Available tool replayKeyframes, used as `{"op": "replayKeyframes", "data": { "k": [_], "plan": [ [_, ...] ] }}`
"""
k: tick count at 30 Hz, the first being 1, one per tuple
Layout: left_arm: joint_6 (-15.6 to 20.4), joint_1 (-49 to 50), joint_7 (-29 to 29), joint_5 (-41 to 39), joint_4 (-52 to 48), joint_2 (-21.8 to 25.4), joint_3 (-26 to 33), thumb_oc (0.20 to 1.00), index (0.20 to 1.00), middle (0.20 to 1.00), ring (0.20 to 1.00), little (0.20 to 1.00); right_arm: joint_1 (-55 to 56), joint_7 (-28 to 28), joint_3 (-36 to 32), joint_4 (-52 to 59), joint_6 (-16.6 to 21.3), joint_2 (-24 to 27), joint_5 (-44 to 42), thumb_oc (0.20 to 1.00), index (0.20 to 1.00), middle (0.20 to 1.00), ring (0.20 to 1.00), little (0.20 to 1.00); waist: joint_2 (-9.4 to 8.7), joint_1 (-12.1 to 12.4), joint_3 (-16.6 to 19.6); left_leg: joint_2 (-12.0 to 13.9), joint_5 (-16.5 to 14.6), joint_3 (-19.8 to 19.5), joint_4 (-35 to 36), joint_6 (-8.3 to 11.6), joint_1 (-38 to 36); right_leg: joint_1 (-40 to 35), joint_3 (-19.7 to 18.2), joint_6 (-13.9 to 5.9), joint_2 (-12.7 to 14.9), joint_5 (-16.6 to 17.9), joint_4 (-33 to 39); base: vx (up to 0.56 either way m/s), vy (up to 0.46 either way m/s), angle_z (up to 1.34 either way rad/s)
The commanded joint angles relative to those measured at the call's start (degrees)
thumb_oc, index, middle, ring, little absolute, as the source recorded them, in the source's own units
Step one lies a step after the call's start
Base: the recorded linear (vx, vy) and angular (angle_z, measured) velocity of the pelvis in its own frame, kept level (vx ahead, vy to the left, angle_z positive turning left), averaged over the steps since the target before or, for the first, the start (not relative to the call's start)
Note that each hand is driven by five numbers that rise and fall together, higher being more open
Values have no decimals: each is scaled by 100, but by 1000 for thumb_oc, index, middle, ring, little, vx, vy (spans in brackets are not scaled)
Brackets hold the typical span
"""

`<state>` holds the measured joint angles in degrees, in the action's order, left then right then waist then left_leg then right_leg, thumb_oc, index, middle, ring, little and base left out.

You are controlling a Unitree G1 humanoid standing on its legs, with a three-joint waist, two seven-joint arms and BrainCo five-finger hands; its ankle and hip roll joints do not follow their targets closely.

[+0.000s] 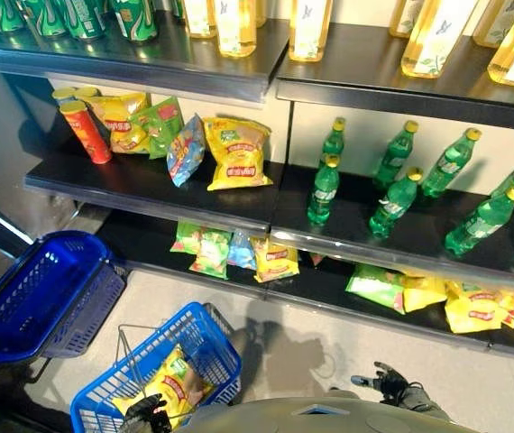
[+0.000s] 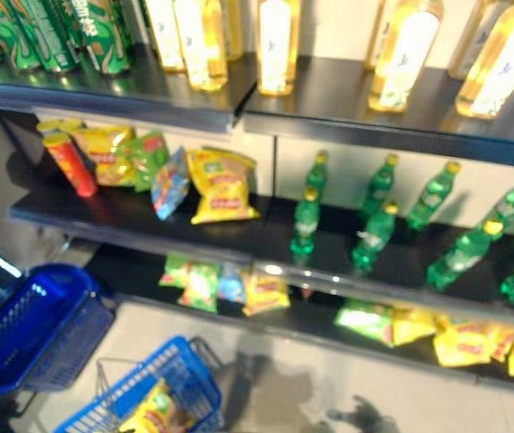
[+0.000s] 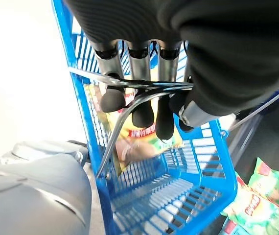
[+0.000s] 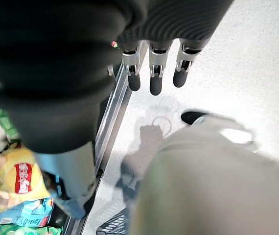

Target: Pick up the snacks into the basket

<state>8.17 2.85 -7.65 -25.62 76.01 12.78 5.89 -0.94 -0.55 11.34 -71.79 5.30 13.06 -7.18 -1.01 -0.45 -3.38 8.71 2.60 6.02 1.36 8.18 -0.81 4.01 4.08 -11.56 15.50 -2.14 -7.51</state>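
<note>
Low, left hand (image 3: 144, 105) gripping basket (image 1: 205, 336) handle, right hand (image 1: 385, 381) over floor (image 1: 329, 343)

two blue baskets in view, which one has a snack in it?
The smaller blue basket that the left hand holds by its wire handle: a yellow snack bag lies inside. The larger blue basket looks empty.

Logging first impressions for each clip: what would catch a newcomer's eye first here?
Probably the blue basket hanging at lower left, a yellow snack bag inside it, with the left hand curled round its wire handle. Next, the bright snack bags on the middle shelf, beside rows of green bottles. The right hand hangs empty at lower right.
</note>
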Motion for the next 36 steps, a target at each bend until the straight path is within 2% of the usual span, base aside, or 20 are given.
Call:
{"op": "replayKeyframes", "data": {
  "k": [1,2,3,5,7,8,9,10,11,12,13,14,15,16,20,26,29,31,34,36],
  "plan": [
    [261,-275,-92,-95,11,198,176,200,200,200,200,200,-287,-135,145,64,54,173,323,1000,1000,1000,1000,1000,-251,66,-25,4,-298,-445,-373,-516,220,-133,-77,183,-77,558,188,-170,-754,-36],
    [253,-261,-107,-134,-2,234,215,200,200,200,200,200,-394,-142,478,113,45,207,693,1000,1000,1000,1000,1000,-244,104,-31,390,19,-493,-212,-340,265,-93,-79,254,-382,186,169,-132,-584,-16],
    [253,-261,-107,-134,-2,234,215,200,200,200,200,200,-394,-142,478,113,45,207,693,1000,1000,1000,1000,1000,-244,104,-31,391,20,-493,-211,-339,265,-93,-79,254,-382,186,169,-127,-665,-26],
    [313,-173,-88,-296,-101,191,278,200,200,200,200,200,-438,-125,805,321,80,313,883,1000,1000,1000,1000,1000,-219,97,-80,885,493,-605,-66,-303,365,18,-92,445,-930,-21,79,-120,-730,-43],
    [321,-135,-105,-293,-72,90,236,200,200,200,200,200,-455,-158,842,375,102,375,877,1000,1000,1000,1000,1000,-227,123,-139,830,624,-814,-197,-400,431,32,-157,521,-1051,44,112,-92,-502,-32],
    [321,-130,-93,-301,-45,-10,212,200,200,200,200,200,-530,-119,866,326,111,429,831,1000,1000,1000,1000,1000,-285,166,-273,359,388,-1082,-733,-563,599,26,-219,611,-1139,105,178,-80,-270,-45],
    [321,-132,-93,-301,-45,-9,213,200,200,200,200,200,-532,-118,865,325,111,428,831,1000,1000,1000,1000,1000,-286,161,-261,356,395,-1088,-735,-564,620,40,-215,610,-1137,114,183,-137,-531,-59],
    [298,-166,-46,-341,-13,-106,174,200,200,200,200,200,-503,-74,849,296,105,428,829,1000,1000,1000,1000,1000,-338,119,-287,-170,-136,-456,-1139,-730,687,2,-67,645,-1131,199,301,-60,-255,-53],
    [298,-164,-47,-341,-15,-107,172,200,200,200,200,200,-501,-74,849,296,106,429,829,1000,1000,1000,1000,1000,-335,126,-294,-170,-169,-451,-1179,-737,692,-7,-73,639,-1130,192,299,-76,-419,-33],
    [252,-106,63,-214,-96,-210,44,200,200,200,200,200,-456,-55,793,227,84,449,833,1000,1000,1000,1000,1000,-301,123,-261,-640,-542,-28,-1352,-848,773,-35,44,648,-1168,241,410,-14,-154,0],
    [252,-102,63,-214,-98,-212,42,200,200,200,200,200,-453,-55,793,227,85,451,833,1000,1000,1000,1000,1000,-296,123,-267,-639,-560,-29,-1369,-853,769,-48,46,644,-1169,235,411,7,-276,15],
    [245,-74,120,-171,-74,-270,6,200,200,200,200,200,-456,-72,699,136,86,464,793,1000,1000,1000,1000,1000,-223,163,-239,-1174,-785,-141,-1512,-908,739,-91,61,666,-1303,280,455,24,-114,-3],
    [245,-75,120,-171,-74,-269,7,200,200,200,200,200,-457,-72,699,135,86,463,793,1000,1000,1000,1000,1000,-228,159,-226,-1177,-773,-143,-1505,-908,754,-76,63,666,-1300,286,458,32,-187,-9],
    [218,-71,158,-154,-76,-259,18,200,200,200,200,200,-477,-107,599,84,101,438,735,1000,1000,1000,1000,1000,-203,145,-181,-1421,-884,-179,-1520,-990,650,-62,22,667,-1414,334,437,9,-97,4],
    [214,-78,141,-98,-95,-149,81,200,200,200,200,200,-471,-150,503,-27,118,341,643,1000,1000,1000,1000,1000,-208,92,-95,-1507,-1043,-224,-1348,-1157,252,-94,-2,667,-1608,357,411,13,-63,37],
    [165,-106,169,140,-89,-35,-15,200,200,200,200,200,-391,-101,367,-173,105,190,479,1000,1000,1000,1000,1000,-287,-5,15,-1400,-875,-299,-676,-1173,-58,-86,151,561,-1701,391,170,-18,-6,3],
    [151,-166,163,154,-127,-5,-108,200,200,200,200,200,-432,-86,397,-17,97,156,389,1000,1000,1000,1000,1000,-261,-29,-11,-1299,-628,-391,-370,-1167,-77,172,121,390,-1714,570,-256,-167,-37,-2],
    [153,-219,157,169,-68,16,-126,200,200,200,200,200,-471,-98,374,-57,74,129,364,1000,1000,1000,1000,1000,-159,-14,0,-1150,-516,-377,-319,-1121,-24,152,216,430,-1508,390,-271,-165,-111,-7],
    [158,-336,130,60,44,31,-84,200,200,200,200,200,-478,-101,235,-183,54,107,229,1000,1000,1000,1000,1000,-47,11,46,-968,-492,-530,-361,-1035,79,66,-19,481,-1041,384,-160,-137,-187,-11],
    [153,-385,129,41,92,45,-75,200,200,200,200,200,-506,-125,238,-243,15,112,421,1000,1000,1000,1000,1000,-7,56,78,-829,-556,-624,-427,-962,101,31,-65,436,-518,696,-19,-68,-210,9]
  ]
}}
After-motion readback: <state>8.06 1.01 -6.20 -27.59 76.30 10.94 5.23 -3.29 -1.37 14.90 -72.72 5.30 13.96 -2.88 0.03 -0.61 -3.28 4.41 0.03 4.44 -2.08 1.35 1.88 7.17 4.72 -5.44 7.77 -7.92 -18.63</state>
